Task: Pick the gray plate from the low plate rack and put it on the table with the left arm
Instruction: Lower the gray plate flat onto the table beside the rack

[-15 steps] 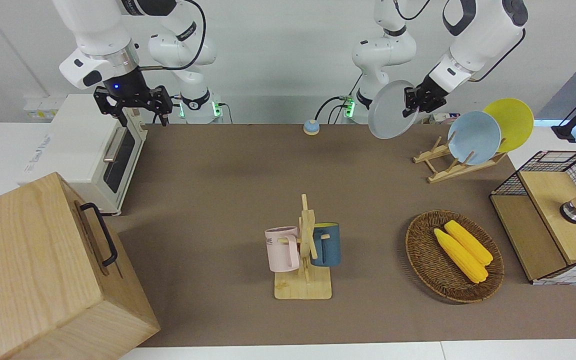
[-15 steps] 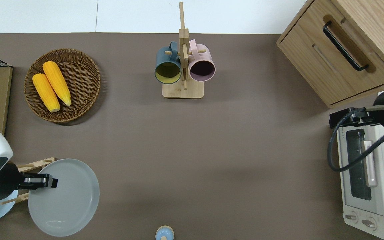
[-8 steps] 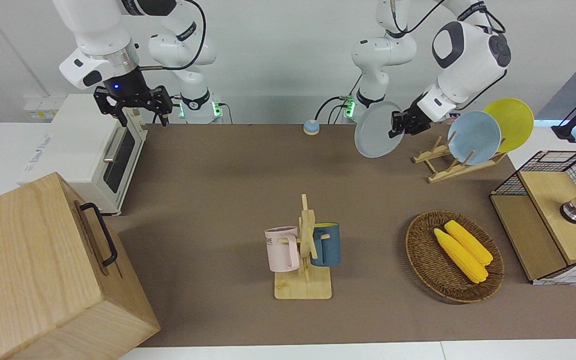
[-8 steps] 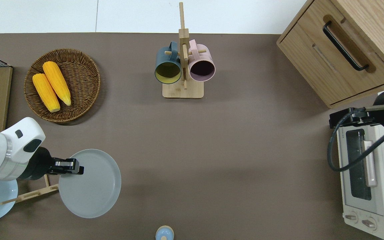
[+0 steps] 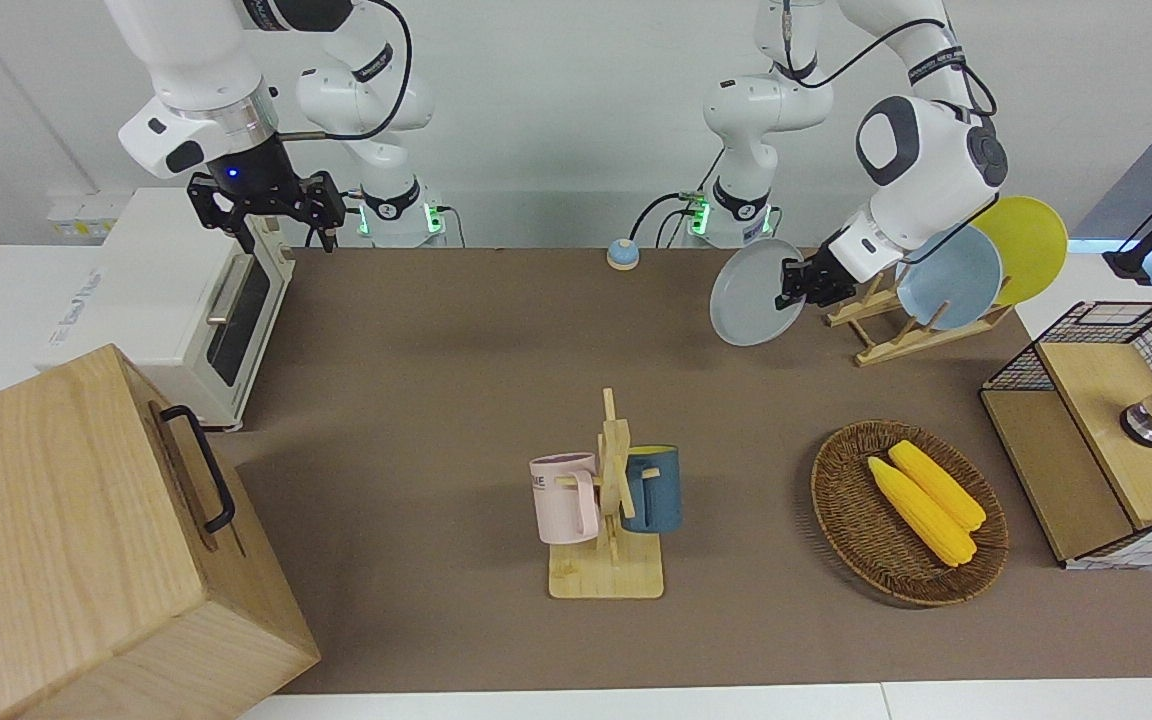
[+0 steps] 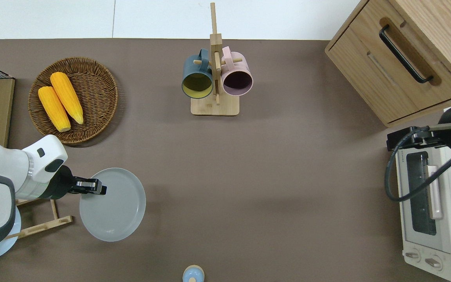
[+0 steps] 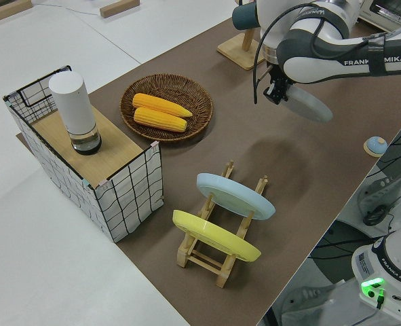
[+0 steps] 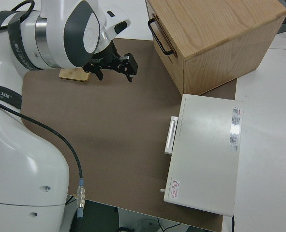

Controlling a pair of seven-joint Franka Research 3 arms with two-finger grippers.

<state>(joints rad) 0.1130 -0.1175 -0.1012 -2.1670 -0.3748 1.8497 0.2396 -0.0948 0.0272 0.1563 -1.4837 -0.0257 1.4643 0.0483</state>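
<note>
1. You had the left gripper (image 6: 101, 189) closed on the rim of the gray plate (image 6: 114, 205), one of the fingers (image 6: 92, 184) lying across the plate's upper face at its edge.
2. The gray plate hung in the air, tilted, over bare brown surface (image 6: 272, 188) just beside the low plate rack (image 6: 39, 227), toward the right arm's end from the rack. It touched neither rack nor surface.
3. The rack kept the light-blue plate (image 5: 951, 275) and the yellow plate (image 5: 1026, 240) leaning in its pegs; the slots on the side toward the gray plate stood open.
4. Handling judgement: the plate looked rigid and smooth, probably glazed, hence slippery and liable to chip or break if dropped. A rim pinch left most of its weight hanging away from the fingers, so it could swivel in the grip.
5. Hold point: the raised rim was the only practical place; the flat centre offered nothing to pinch.
6. You were in the carry-and-lower step; lowering the plate upright into an open rack slot and letting it go appeared to be what was left.
7. The right arm was parked, and the right gripper (image 5: 276, 222) was spread and empty.
</note>
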